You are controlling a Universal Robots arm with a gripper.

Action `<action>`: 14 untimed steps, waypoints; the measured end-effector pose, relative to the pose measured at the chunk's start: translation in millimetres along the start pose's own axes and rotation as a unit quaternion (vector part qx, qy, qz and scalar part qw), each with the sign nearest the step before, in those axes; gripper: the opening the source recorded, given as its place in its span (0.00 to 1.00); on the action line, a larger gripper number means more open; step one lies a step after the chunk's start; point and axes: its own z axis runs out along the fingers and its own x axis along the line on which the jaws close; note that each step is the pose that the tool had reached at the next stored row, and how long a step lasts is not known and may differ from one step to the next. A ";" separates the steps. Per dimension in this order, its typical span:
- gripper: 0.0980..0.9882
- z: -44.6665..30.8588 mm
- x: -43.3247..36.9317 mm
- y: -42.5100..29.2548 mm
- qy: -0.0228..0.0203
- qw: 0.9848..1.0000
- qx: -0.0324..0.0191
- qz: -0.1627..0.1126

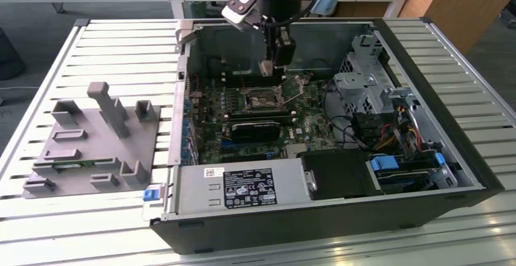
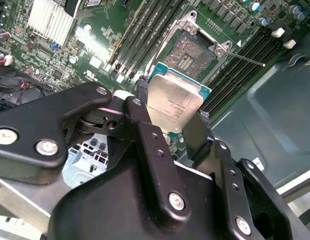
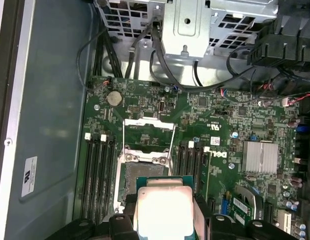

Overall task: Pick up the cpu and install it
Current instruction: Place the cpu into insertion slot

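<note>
Cpu (image 2: 175, 102) clamped in hand (image 2: 172, 114), above open socket (image 2: 192, 52)

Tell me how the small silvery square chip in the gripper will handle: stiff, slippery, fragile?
The flat, silvery-topped square cpu looks rigid and probably light. Its smooth metal may slip, since the black gripper pinches only its edges. Its thin green rim seems fragile.

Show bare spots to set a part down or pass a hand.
Free: table slats behind the grey fixture, and the near edge before the case. Inside, the bare panel beside the memory slots. Crowded: around the gripper holding the cpu, drive cage, cables.
</note>
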 end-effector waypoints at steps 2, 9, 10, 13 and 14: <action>0.48 1.1 1.8 -0.1 -0.002 1.000 0.000 0.000; 0.48 7.3 9.6 0.1 -0.002 1.000 0.000 0.005; 0.48 9.0 9.9 0.0 -0.002 1.000 0.000 0.010; 0.48 14.3 11.0 -0.2 -0.003 1.000 0.001 0.026; 0.48 16.1 11.3 -0.3 -0.004 1.000 0.001 0.030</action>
